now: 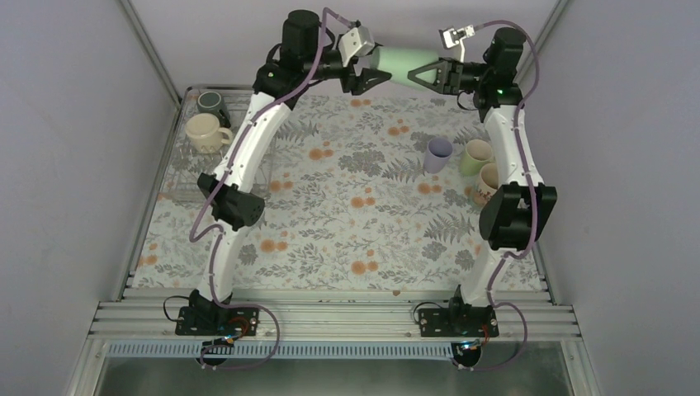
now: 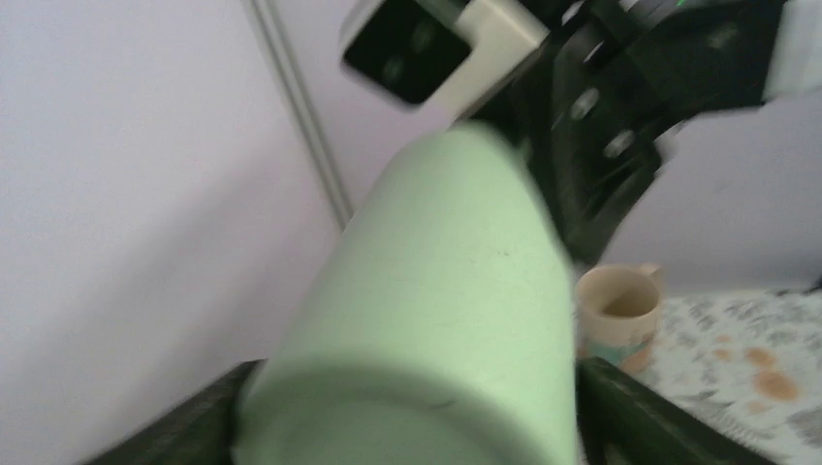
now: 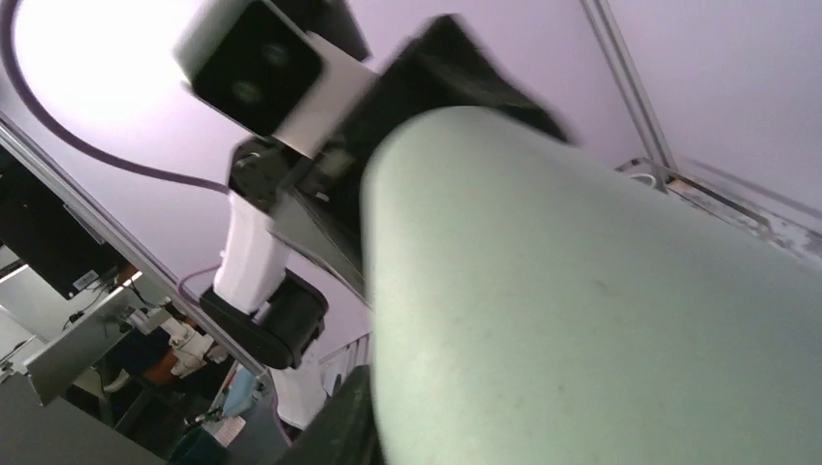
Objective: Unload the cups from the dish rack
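The mint-green tumbler (image 1: 404,63) hangs on its side high above the far edge of the table, between both grippers. My left gripper (image 1: 373,79) is opening around its base end, with a dark finger (image 2: 179,436) on each side of it. My right gripper (image 1: 423,74) grips the other end, and one finger (image 3: 339,426) presses its wall (image 3: 601,320). The dish rack (image 1: 183,177) at the far left holds the cream-yellow mug (image 1: 206,132) and the dark green-black mug (image 1: 211,103). The lilac tumbler (image 1: 437,154), the pale yellow-green cup (image 1: 475,156) and the beige patterned mug (image 1: 489,181) stand on the table at the right.
A floral cloth (image 1: 347,214) covers the table. Grey walls and metal frame posts (image 1: 153,49) close in the left, right and far sides. The beige patterned mug also shows in the left wrist view (image 2: 620,310), beyond the tumbler.
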